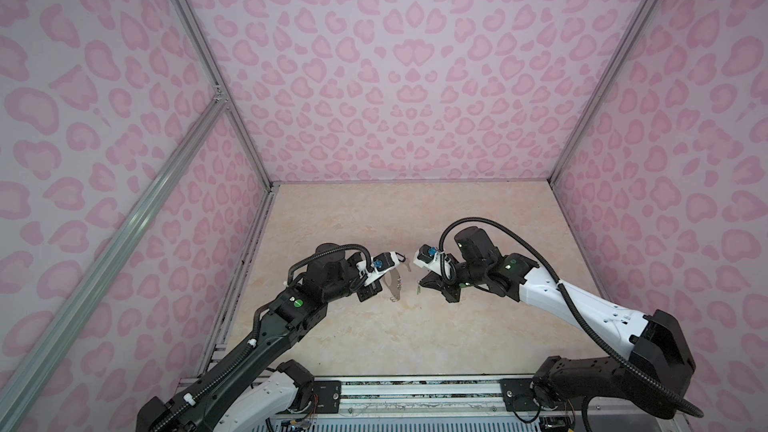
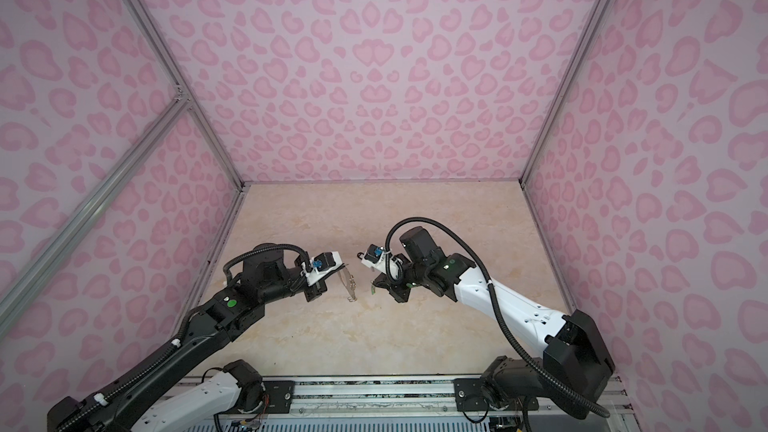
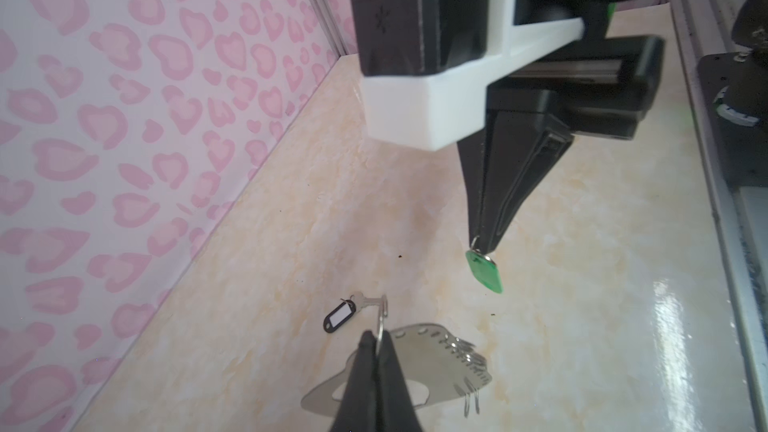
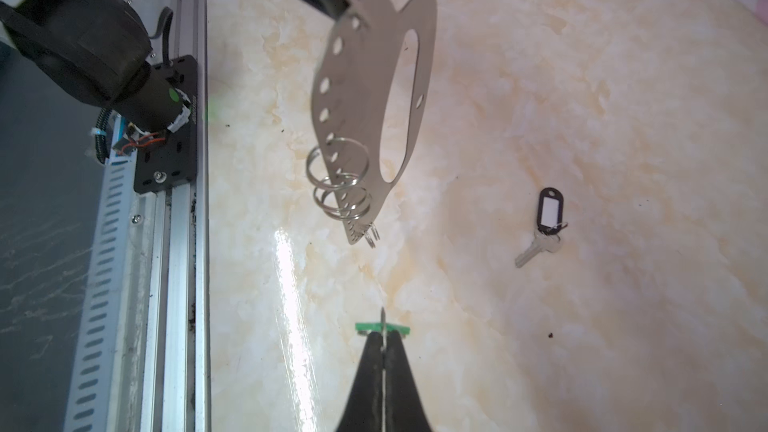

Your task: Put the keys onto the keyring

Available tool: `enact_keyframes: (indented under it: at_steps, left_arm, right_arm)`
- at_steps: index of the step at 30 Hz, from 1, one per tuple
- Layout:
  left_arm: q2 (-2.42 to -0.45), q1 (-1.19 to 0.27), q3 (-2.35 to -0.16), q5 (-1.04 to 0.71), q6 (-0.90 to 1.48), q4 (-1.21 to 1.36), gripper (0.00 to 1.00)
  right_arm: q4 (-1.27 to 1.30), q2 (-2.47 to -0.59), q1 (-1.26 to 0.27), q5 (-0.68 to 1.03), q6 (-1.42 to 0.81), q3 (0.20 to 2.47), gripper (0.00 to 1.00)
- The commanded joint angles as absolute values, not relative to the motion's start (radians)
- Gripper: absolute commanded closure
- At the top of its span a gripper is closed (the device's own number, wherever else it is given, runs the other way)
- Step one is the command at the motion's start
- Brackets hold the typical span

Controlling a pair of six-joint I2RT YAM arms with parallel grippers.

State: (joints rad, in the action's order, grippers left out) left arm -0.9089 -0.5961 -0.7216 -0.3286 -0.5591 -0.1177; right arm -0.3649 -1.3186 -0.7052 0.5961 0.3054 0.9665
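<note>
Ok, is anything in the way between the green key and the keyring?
Nothing visible. The right gripper holds the green-tagged key facing the keyring, which the left gripper holds up; only open space lies between them. The black-tagged key lies on the table, off to the side.

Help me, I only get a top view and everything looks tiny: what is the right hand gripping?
Observer: In the left wrist view, the right hand is shut on the metal part of the small key with the bright green oblong plastic tag, which dangles free past its tips.
Operator: And the left hand?
Observer: The left hand pinches one end of the flat grey D-shaped metal keyring plate; its small split rings bunch at the opposite end.
</note>
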Motion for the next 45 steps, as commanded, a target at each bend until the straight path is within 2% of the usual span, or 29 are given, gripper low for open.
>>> enact_keyframes:
  at_steps: [1,6,23,45]
  left_arm:
    - [-0.893,-0.604,-0.715,-0.27,-0.585,-0.025,0.97]
    - [-0.901,-0.615,-0.727,-0.27,-0.58,-0.029,0.97]
    - [-0.957,-0.637,-0.774,-0.338,-0.57,-0.092,0.97]
    - [-0.989,-0.661,-0.802,-0.309,-0.552,-0.118,0.97]
  right_arm:
    - [-0.253,-1.299,-0.707,0.626,0.183,0.963,1.0]
    - [-0.197,-1.281,-0.721,0.628,0.138,0.981,1.0]
    - [-0.271,-1.298,-0.774,0.513,0.22,1.078,1.0]
    - [-0.241,-1.326,-0.793,0.525,0.22,1.095,1.0]
